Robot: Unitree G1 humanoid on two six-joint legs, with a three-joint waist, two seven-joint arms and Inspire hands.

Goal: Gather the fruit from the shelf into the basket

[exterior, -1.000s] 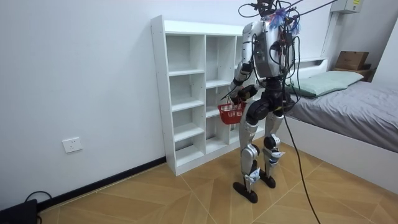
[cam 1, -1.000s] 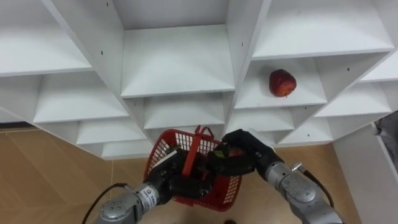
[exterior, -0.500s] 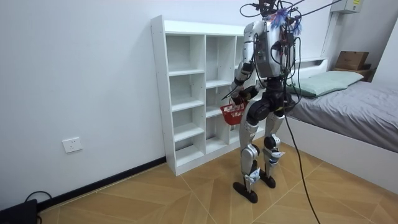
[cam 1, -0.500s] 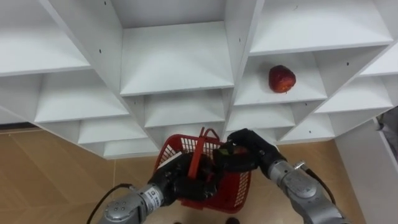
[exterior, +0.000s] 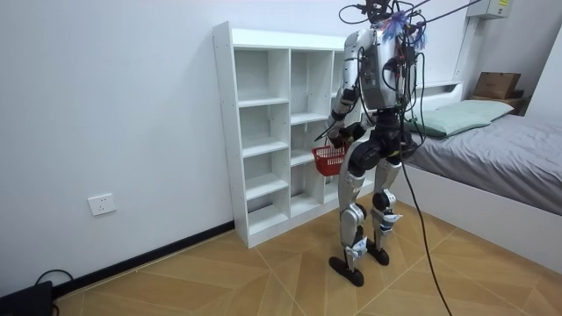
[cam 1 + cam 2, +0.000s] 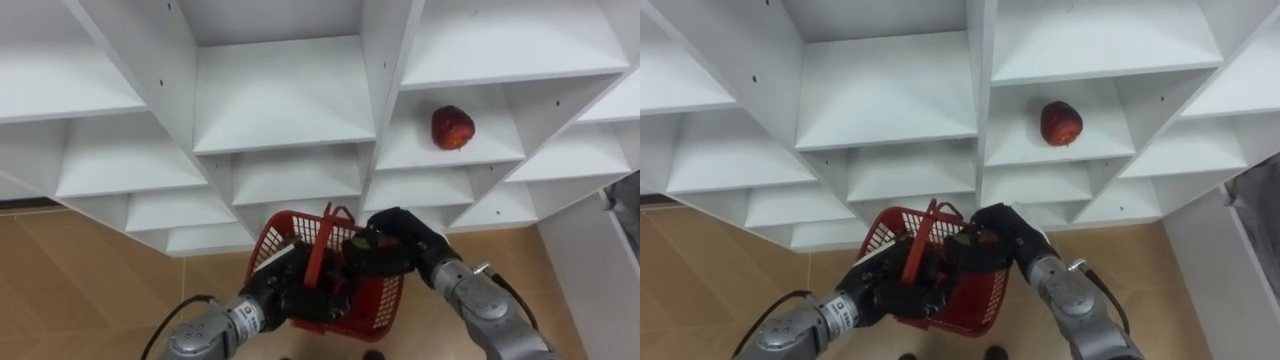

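The robot stands upright on a wooden floor (image 5: 219, 272), close in front of a white shelf unit (image 6: 285, 95) that lines the wall. A bed (image 5: 500, 149) lies behind it, at the room view's right.

In the eye views, a red mesh basket (image 6: 375, 300) hangs at 6 o'clock, below the lowest shelves. The left hand (image 6: 295, 290) comes up from 7 o'clock, and its dark fingers are curled around the lower part of the basket's handle, which stands upright above the rim.

The right hand (image 6: 395, 245) reaches in from 5 o'clock and sits over the basket's right rim. Its fingers are closed around a small fruit (image 6: 378, 241), and bits of red and green show between them. The fruit is above the basket's opening and held just beside the handle. Whether it touches the basket cannot be told.

A red apple (image 6: 452, 127) sits alone on a shelf in the unit's right column. It is at about 1 o'clock from the basket, well apart from both hands and toward the front of its compartment.
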